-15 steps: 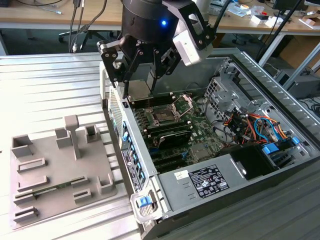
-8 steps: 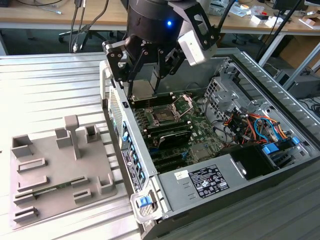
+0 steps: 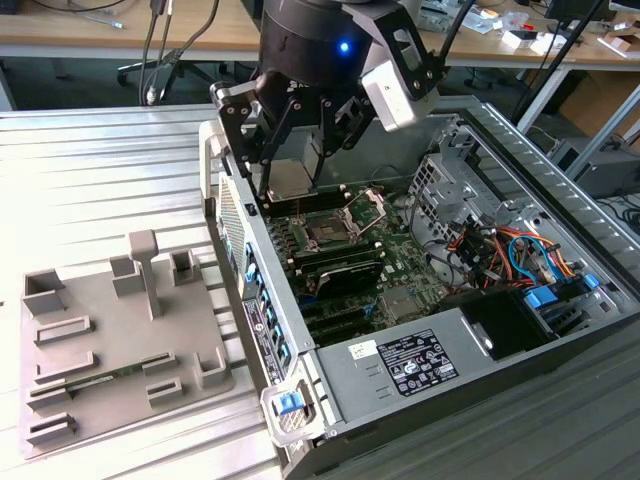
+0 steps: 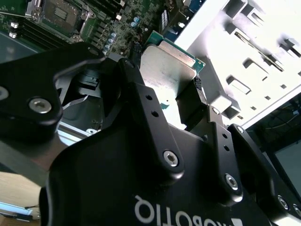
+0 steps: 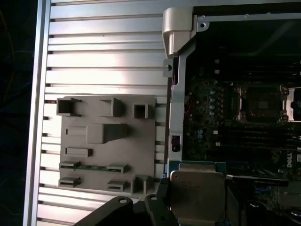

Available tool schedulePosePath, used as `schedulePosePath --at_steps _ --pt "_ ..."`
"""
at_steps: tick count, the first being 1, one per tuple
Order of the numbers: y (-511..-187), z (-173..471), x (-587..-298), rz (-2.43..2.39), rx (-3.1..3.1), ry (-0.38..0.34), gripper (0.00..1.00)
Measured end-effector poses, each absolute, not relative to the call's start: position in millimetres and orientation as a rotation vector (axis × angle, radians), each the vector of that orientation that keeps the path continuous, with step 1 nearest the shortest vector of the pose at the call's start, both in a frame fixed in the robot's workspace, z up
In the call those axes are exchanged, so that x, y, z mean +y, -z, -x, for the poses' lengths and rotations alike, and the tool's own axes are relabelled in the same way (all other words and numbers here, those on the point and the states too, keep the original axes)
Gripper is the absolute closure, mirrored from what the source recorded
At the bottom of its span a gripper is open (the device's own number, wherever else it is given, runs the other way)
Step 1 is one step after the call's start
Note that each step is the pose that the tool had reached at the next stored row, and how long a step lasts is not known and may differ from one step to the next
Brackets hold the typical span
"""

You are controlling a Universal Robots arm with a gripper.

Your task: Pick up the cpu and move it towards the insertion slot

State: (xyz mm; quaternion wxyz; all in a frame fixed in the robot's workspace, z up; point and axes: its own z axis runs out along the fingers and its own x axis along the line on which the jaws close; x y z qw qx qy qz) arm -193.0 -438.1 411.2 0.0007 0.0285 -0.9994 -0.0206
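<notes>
The cpu (image 3: 291, 180) hangs clear of any surface, pinched by two opposite edges between the black fingers (image 4: 194, 96) of the gripper (image 3: 290, 184), its silvery top towards both wrist views (image 5: 197, 195). It sits over the computer case (image 3: 400, 360), just inside the wall nearest the grey tray (image 3: 100, 365). The insertion slot (image 3: 330, 228) lies lower on the green circuit board (image 3: 400, 262), near but apart, its bracket raised. The arm reaches down from above, wrist pointing into the case.

Black glossy arm (image 3: 305, 40), upper centre of the frame, glows one blue light (image 3: 344, 46); its black gripper (image 3: 290, 182) shows silver screws (image 4: 170, 157).
</notes>
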Motion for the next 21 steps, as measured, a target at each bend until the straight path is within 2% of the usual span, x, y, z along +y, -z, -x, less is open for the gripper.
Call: schedulePosePath --at_steps 21 --pt "-408 171 -434 -0.090 -3.138 0.064 0.45"
